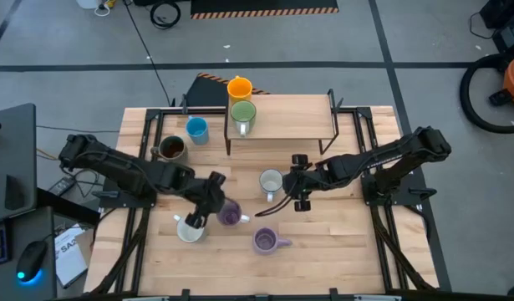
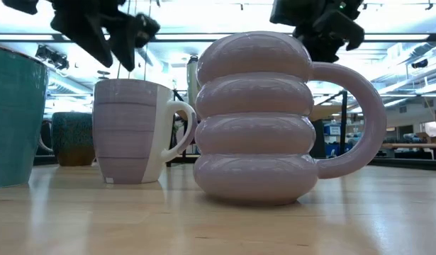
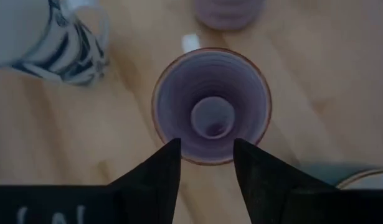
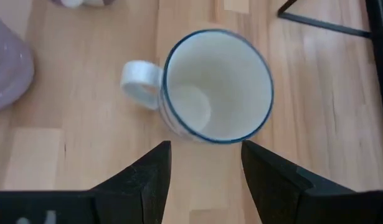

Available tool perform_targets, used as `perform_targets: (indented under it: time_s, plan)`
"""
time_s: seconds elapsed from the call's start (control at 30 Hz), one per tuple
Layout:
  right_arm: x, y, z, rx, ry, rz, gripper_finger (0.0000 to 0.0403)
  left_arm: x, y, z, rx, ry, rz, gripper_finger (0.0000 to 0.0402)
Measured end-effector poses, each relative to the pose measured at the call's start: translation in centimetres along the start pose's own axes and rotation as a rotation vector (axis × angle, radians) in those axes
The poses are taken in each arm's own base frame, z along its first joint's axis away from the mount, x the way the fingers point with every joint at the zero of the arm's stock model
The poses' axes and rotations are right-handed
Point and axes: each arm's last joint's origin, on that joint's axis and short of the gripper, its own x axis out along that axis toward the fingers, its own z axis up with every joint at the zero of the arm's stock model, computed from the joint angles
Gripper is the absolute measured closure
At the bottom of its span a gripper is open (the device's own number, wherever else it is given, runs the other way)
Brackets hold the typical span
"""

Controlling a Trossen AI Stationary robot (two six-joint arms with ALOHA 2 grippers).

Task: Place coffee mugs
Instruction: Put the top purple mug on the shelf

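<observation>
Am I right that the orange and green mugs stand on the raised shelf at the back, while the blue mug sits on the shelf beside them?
Not quite. The high view shows the orange mug and the green mug on the raised shelf, but the blue mug stands down on the table, left of the shelf, next to the dark mug.

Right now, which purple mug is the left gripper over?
The darker purple mug beside the left gripper, near the white mug. The ridged pale purple mug stands apart.

a grey concrete floor (image 1: 424,33) with dark seams surrounds the wooden table (image 1: 340,251), a hazard-striped mat (image 1: 265,10) lying beyond it.
</observation>
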Motion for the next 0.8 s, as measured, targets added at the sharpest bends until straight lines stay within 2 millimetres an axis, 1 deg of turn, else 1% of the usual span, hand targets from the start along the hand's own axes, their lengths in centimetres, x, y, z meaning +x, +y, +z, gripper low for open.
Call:
perform_targets:
  time_s: [0.07,0.17,0.23,0.3,0.43,0.57,0.63,0.7,0.8]
  plan:
    - [0.0,-0.2,0.1,0.012,-0.012,0.000,0.0202,-0.6,-0.5,0.4,0.050,0.035,0.031,0.0247]
    - [0.0,-0.4,0.3,0.022,-0.031,0.000,0.0202,-1.5,-0.7,1.3,0.105,0.046,0.032,0.0247]
    - [0.1,-0.6,0.5,0.031,-0.045,-0.001,0.0202,-1.6,-0.9,1.5,0.141,0.081,0.015,0.0247]
    - [0.2,-0.8,0.5,0.036,-0.047,-0.002,0.0202,-1.5,-1.2,2.0,0.172,0.077,-0.005,0.0247]
    - [0.2,-0.8,0.6,0.038,-0.054,-0.003,0.0202,-0.6,-1.7,3.2,0.186,0.095,-0.048,0.0247]
    - [0.0,-0.8,0.5,0.036,-0.046,-0.004,0.0202,0.7,-2.0,4.2,0.216,0.222,-0.084,0.0256]
    - [-0.1,-0.9,0.4,0.039,-0.048,-0.005,0.0202,1.3,-1.9,4.4,0.239,0.303,-0.092,0.0265]
    - [-0.3,-0.9,0.3,0.041,-0.039,-0.005,0.0202,1.6,-1.8,4.5,0.280,0.332,-0.095,0.0273]
    - [-0.8,-1.0,0.2,0.054,-0.040,-0.003,0.0202,1.6,-1.8,4.3,0.385,0.368,-0.092,0.0283]
